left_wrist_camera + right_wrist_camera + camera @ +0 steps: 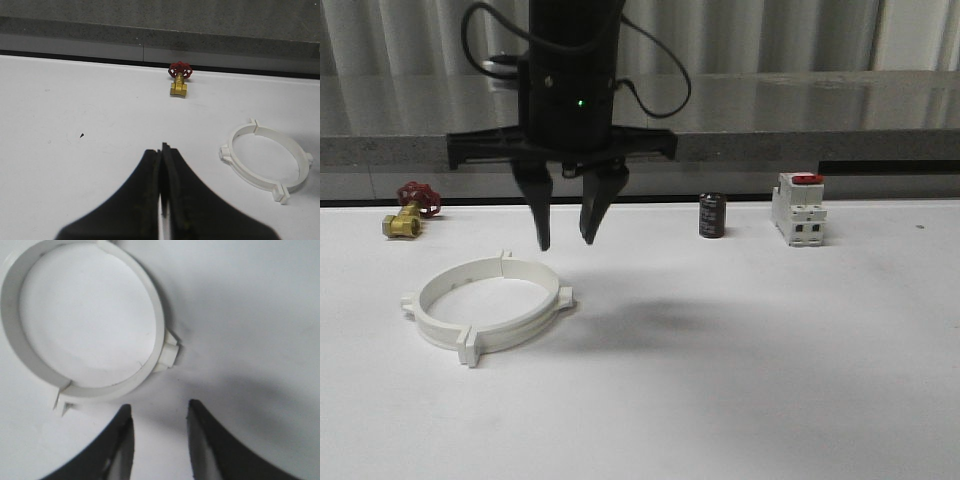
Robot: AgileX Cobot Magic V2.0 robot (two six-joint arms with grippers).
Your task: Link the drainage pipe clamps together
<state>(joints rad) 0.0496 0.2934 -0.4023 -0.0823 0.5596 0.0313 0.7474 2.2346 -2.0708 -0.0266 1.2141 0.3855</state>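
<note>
We see the drainage pipe clamps (487,307) lying flat on the white table (740,380), left of centre, their two halves meeting as one ring. The right gripper (563,240) hovers just outside the ring's right tab, jaws slightly parted and empty. The left gripper (163,170) has its fingers pressed together, holding nothing.

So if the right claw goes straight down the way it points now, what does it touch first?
Most likely the bare white table. The right claw is open, its tips hanging just beside the white ring, outside it. Depth is unclear, so it might graze the ring's tab.
</note>
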